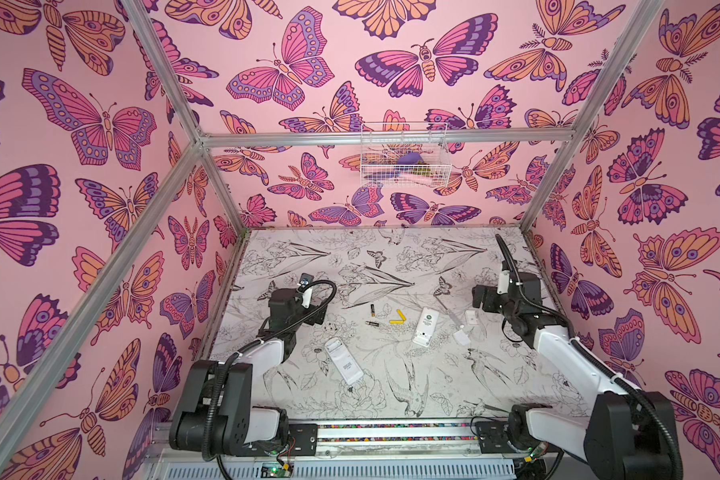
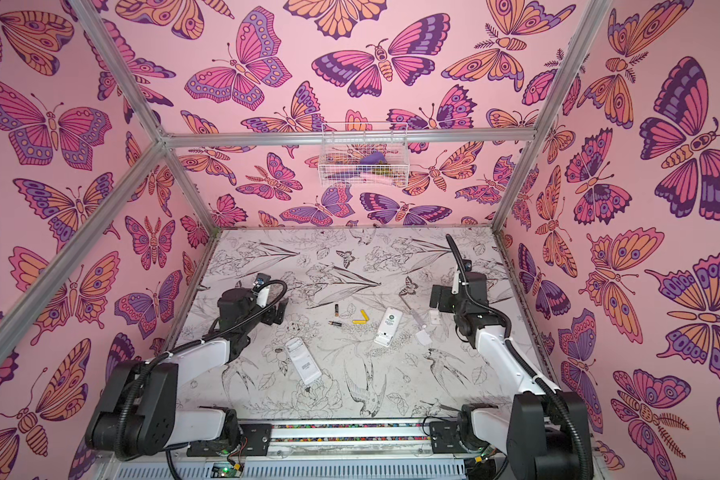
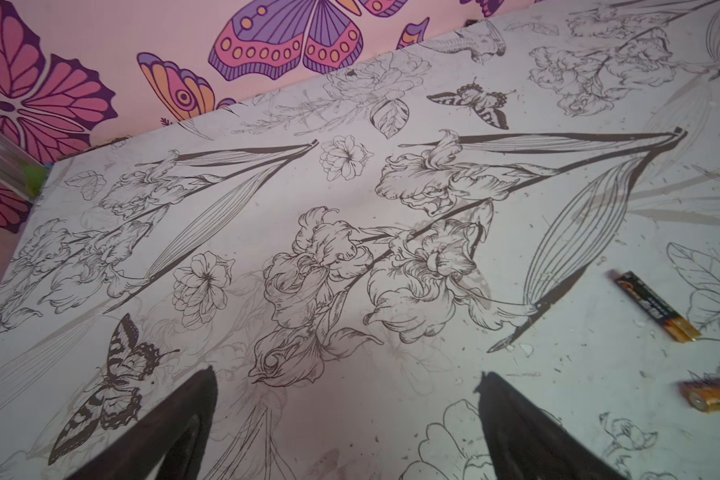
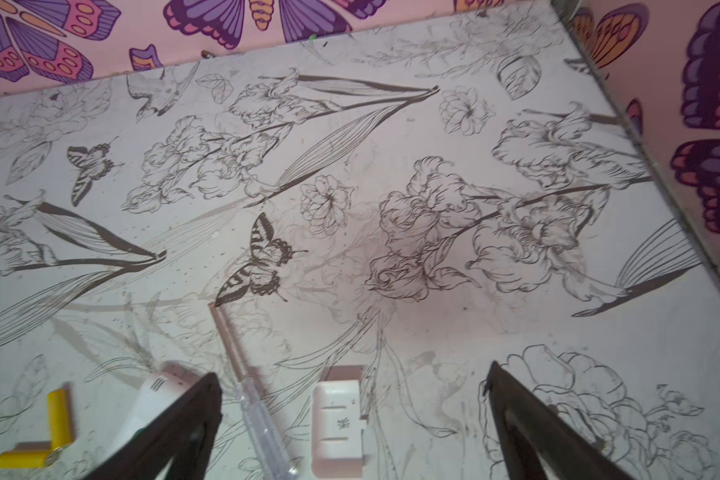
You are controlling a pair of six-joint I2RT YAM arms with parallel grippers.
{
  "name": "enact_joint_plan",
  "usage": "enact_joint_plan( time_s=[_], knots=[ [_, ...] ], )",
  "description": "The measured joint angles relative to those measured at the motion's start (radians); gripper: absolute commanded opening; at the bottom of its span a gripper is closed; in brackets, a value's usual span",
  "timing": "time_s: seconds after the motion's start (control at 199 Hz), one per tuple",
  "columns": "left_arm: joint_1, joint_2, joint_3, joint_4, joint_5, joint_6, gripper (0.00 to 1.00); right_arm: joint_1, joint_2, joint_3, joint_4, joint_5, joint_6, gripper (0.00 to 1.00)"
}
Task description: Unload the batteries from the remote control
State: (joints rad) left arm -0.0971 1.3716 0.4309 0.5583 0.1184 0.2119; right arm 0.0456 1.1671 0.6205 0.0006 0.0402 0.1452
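In both top views the batteries (image 1: 395, 321) are seen loose on the table (image 1: 391, 257) beside a white remote (image 1: 424, 326); being round, they could be rolled away by an arm sweep. In the left wrist view the left gripper (image 3: 346, 415) is spread wide, empty, near two black cells (image 3: 653, 305). In the right wrist view the right gripper (image 4: 352, 372), equally wide and empty, could knock the screwdriver (image 4: 262, 419).

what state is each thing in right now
yellow batteries, out, lying loose, forming an L
black batteries, out, lying loose, apart from each other
battery cover, detached, lying loose
screwdriver, lying flat, not held
left gripper, open, empty
right gripper, open, empty
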Motion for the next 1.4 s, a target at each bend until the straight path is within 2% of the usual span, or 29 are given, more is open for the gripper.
enact_joint_plan(
  time_s=[0.216,0.342,0.483,0.885,1.051,1.192,1.403],
  knots=[
    [0.001,0.042,-0.146,0.231,-0.061,-0.035,0.99,-0.030,0.003,-0.131,0.208,0.057,-0.072,0.99],
    [0.001,0.064,-0.166,0.322,-0.115,-0.062,0.99,-0.048,0.047,-0.170,0.343,0.066,-0.079,0.99],
    [0.006,0.160,-0.177,0.457,-0.158,-0.078,0.99,-0.052,0.116,-0.195,0.458,0.063,-0.079,0.99],
    [0.050,0.169,-0.117,0.396,-0.183,-0.129,0.99,-0.052,0.262,-0.258,0.750,0.008,-0.075,0.99],
    [0.051,0.169,-0.117,0.385,-0.183,-0.135,0.99,-0.052,0.344,-0.326,0.925,0.000,-0.075,0.99],
    [0.051,0.169,-0.117,0.384,-0.183,-0.136,0.99,-0.052,0.359,-0.285,0.859,0.015,-0.071,0.99],
    [0.051,0.169,-0.117,0.383,-0.183,-0.136,0.99,-0.051,0.357,-0.245,0.863,0.028,-0.071,1.00]
  ],
)
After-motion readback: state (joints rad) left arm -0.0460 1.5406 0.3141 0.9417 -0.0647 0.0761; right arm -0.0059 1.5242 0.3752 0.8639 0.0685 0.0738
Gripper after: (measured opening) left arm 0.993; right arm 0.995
